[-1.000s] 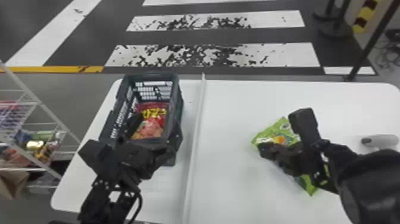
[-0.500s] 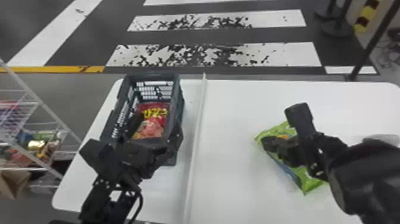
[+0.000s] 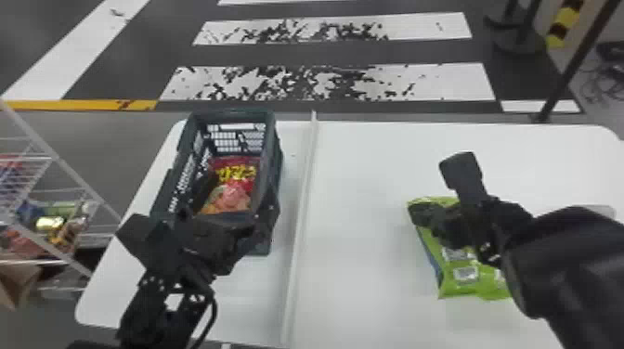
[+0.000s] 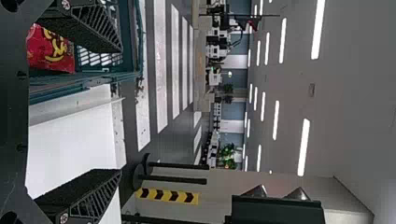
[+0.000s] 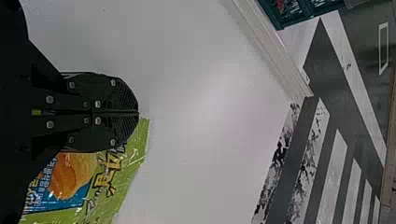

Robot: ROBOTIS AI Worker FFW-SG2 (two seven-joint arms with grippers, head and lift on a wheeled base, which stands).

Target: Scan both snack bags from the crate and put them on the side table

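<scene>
Over the white table (image 3: 367,260) beside striped floor (image 3: 334,52), the right claw (image 3: 416,214) pinches the green bag (image 3: 464,285), left claw (image 3: 239,195) open.

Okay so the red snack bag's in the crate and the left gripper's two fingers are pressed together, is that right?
Not quite: the left gripper has its fingers spread wide apart, as the left wrist view shows. The red snack bag is in the crate, as you said.

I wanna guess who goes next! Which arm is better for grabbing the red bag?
Left, I think. The left gripper is open at the crate, near the red bag. The right gripper is past the white divider, and looks busy pinching the green bag.
</scene>
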